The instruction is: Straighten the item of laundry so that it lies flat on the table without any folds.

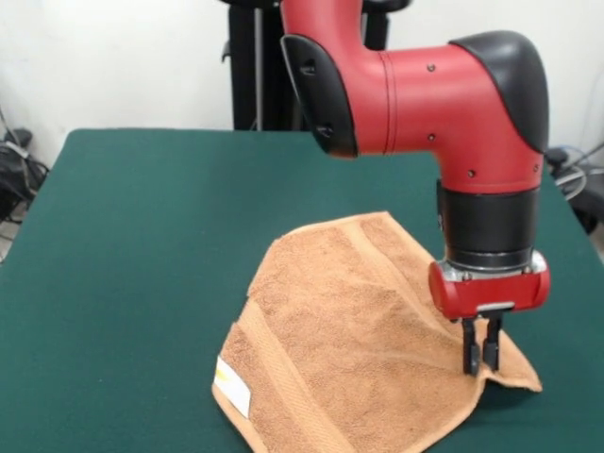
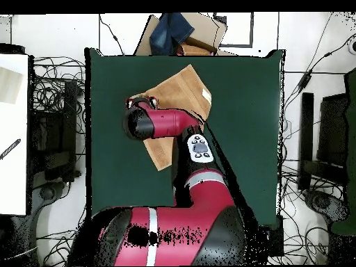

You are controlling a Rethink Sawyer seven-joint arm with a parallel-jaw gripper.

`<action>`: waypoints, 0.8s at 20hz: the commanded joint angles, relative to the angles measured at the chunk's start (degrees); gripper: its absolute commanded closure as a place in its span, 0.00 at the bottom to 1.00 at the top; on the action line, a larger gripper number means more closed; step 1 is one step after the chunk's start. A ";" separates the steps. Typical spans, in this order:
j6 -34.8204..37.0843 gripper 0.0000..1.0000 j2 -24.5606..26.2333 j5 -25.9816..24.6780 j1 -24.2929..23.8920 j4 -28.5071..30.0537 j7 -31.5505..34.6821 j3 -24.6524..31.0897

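While the towel [image 1: 359, 340] lies rumpled near the table's [image 1: 142, 236] front edge, the gripper [image 1: 479, 351] pinches a raised fold by one corner, jaws nearly closed on the cloth. Judging from this, drawing that corner slowly outward, low over the felt, should flatten the ridge without dragging the whole towel.

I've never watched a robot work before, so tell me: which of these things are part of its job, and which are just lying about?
Part of the job:
- the orange-tan towel, rumpled near one corner
- the green table it lies on
- the gripper, pinching the towel near that corner

Just lying about:
- the cardboard box with blue cloth beyond the table
- the tangled cables on the floor
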 commanded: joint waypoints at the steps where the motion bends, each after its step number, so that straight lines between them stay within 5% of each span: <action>1: -1.91 1.00 0.53 3.07 -1.10 4.56 12.87 1.63; 16: -4.40 1.00 -3.14 16.05 10.77 9.56 21.86 -5.96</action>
